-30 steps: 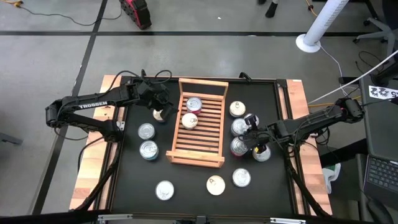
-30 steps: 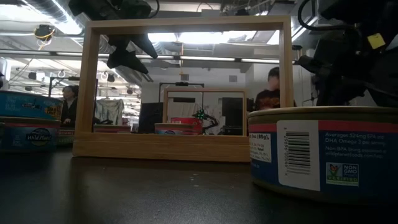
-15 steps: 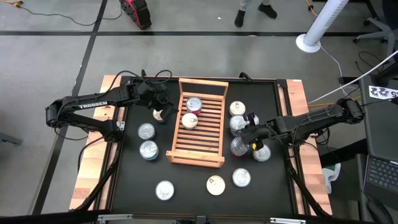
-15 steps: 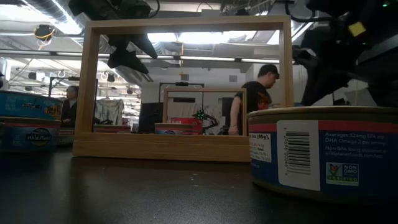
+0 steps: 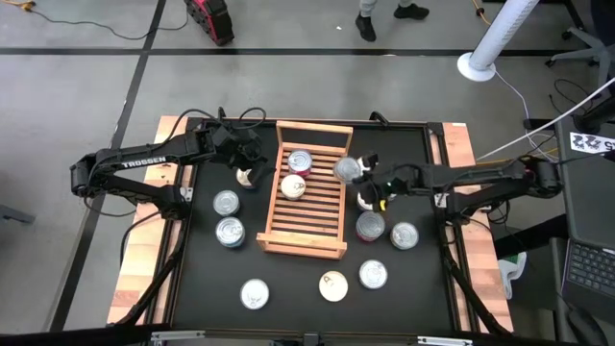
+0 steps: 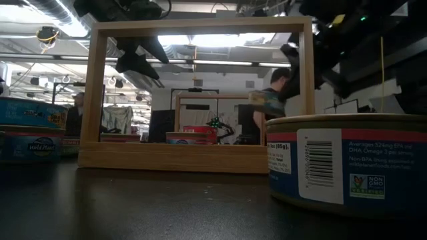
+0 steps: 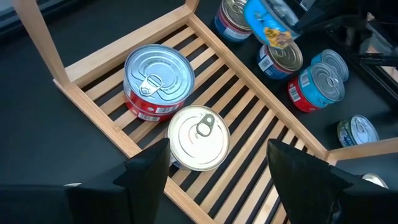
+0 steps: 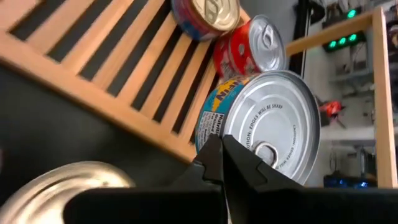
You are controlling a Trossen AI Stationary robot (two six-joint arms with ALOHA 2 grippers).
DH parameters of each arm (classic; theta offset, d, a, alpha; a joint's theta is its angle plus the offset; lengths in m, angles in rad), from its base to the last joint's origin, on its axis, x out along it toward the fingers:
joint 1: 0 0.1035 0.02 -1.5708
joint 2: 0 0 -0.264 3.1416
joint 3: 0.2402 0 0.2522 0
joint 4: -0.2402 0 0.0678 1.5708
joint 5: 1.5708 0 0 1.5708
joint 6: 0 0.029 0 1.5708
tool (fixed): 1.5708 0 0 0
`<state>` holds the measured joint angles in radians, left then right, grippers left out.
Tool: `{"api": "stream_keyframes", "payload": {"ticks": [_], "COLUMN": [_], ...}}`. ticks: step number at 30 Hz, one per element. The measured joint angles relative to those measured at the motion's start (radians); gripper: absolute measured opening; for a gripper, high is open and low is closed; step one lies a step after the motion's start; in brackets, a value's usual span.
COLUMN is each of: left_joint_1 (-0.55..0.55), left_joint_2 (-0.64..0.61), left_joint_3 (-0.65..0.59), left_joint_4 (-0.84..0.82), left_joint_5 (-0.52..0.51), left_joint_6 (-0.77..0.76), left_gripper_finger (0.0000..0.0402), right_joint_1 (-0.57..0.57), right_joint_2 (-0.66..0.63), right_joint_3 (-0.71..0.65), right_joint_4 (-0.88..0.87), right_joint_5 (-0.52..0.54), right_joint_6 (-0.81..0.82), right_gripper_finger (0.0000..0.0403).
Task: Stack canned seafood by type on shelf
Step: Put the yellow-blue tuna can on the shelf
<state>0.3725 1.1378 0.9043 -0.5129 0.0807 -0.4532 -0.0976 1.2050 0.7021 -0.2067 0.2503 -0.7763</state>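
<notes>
Black tabletop (image 5: 298, 308), wooden rack (image 5: 307, 192) at centre, loose tins around it. Item: blue-labelled tin (image 5: 347, 169), carried tilted above the rack's right edge, pinched at its rim by the right gripper (image 5: 368, 175), fingers closed on it. Two tins (image 7: 158, 81) already lie on the slats. Left gripper (image 5: 252, 161): jaws apart, waiting beside the rack. Handling (judged): rigid, fairly light, smooth-sided; rim hold may swivel.

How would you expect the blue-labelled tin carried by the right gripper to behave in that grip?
The blue-labelled tin looks rigid metal, so it should not deform. The right gripper pinches it at the rim only, with the tin tilted, so it may swivel or slip. Set on edge, its round wall would probably roll across the shelf.
</notes>
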Motion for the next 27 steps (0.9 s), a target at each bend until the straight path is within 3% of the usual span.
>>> {"api": "stream_keyframes", "payload": {"ticks": [15,27], "left_joint_1": [0.0,0.0], "left_joint_2": [0.0,0.0], "left_joint_3": [0.0,0.0], "left_joint_4": [0.0,0.0], "left_joint_5": [-0.019,-0.019], "left_joint_6": [0.019,0.019], "left_gripper_finger": [0.0262,0.0262], "right_joint_1": [-0.167,-0.186], "right_joint_2": [0.295,0.382], "right_joint_3": [0.0,0.002], "right_joint_4": [0.289,0.36], "right_joint_5": [-0.131,-0.136], "right_joint_6": [-0.174,-0.208], "right_gripper_finger": [0.0,0.0]}}
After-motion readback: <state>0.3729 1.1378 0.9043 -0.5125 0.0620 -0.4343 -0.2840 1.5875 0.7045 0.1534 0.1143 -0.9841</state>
